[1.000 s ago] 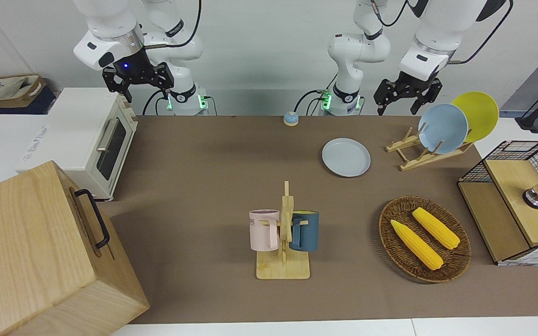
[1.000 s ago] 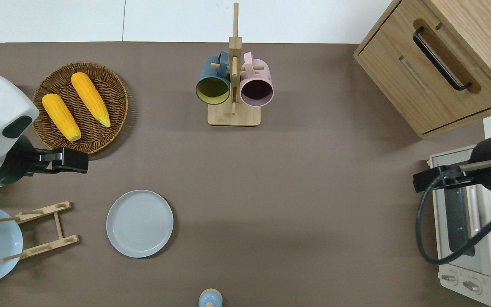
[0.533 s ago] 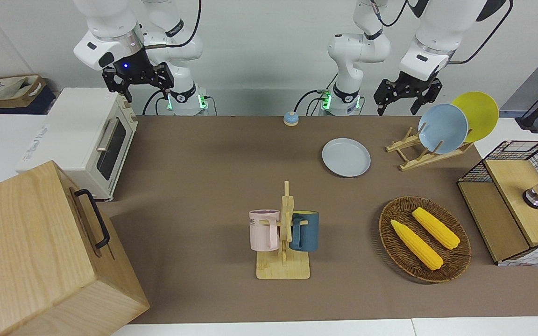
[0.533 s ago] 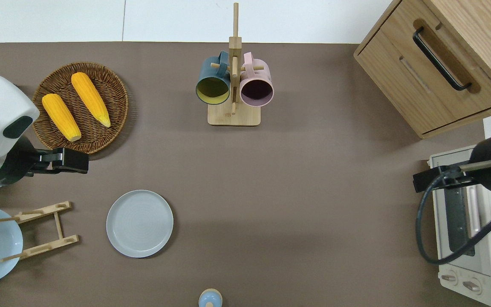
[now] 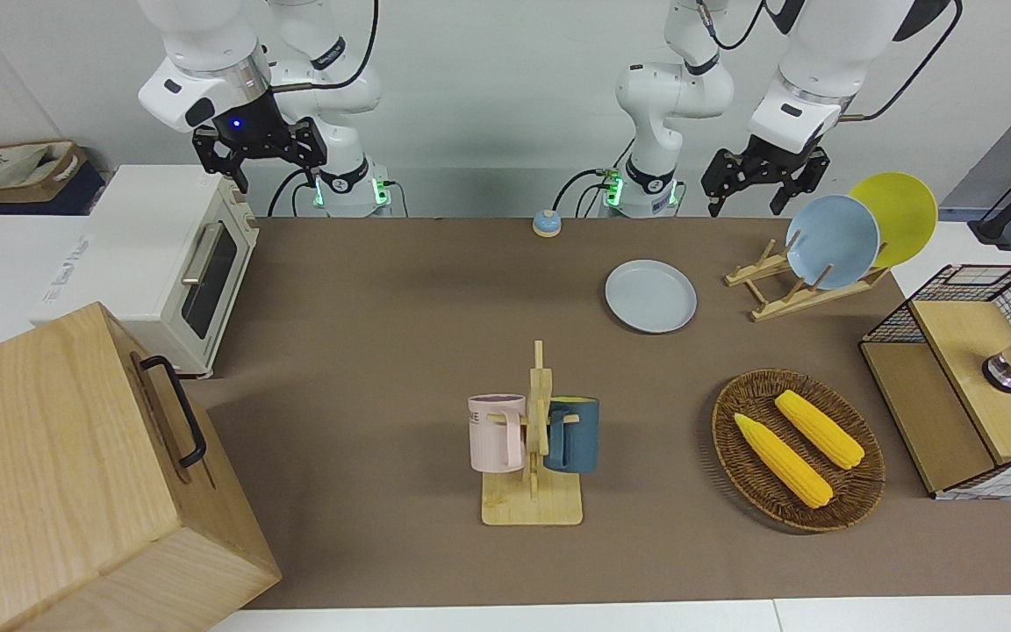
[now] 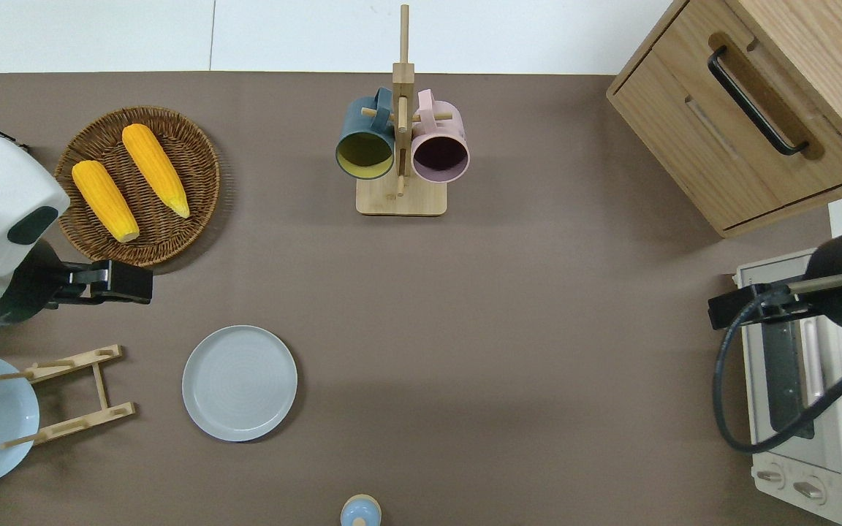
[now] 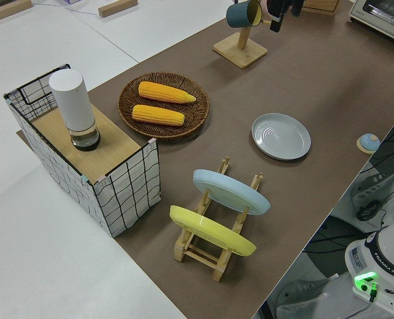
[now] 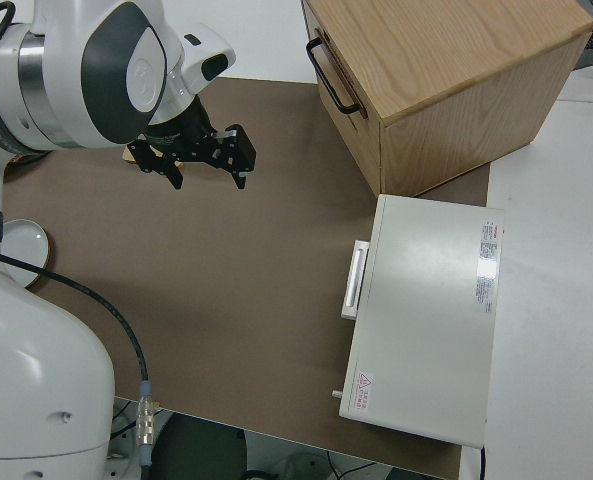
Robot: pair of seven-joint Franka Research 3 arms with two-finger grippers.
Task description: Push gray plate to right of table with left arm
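The gray plate (image 5: 650,296) lies flat on the brown table (image 5: 383,298), toward the left arm's end; it also shows in the overhead view (image 6: 240,383) and the left side view (image 7: 281,135). My left gripper (image 5: 751,197) is open and empty, up in the air. In the overhead view the left gripper (image 6: 129,283) is over bare table (image 6: 501,329) between the wicker basket and the gray plate, apart from both. It does not show in the right side view (image 8: 208,178). My right arm is parked, its gripper (image 5: 273,171) open.
A wooden rack (image 6: 70,394) with a sky-blue plate (image 5: 832,241) and a yellow plate (image 5: 900,215) stands beside the gray plate. A wicker basket (image 6: 205,161) holds two corn cobs. A mug rack (image 6: 400,146), a bell (image 6: 360,510), a toaster oven (image 5: 181,263) and a wooden cabinet (image 5: 75,474) stand elsewhere.
My left gripper has shifted slightly toward the robots in the overhead view. The gray plate and the right arm have not moved.
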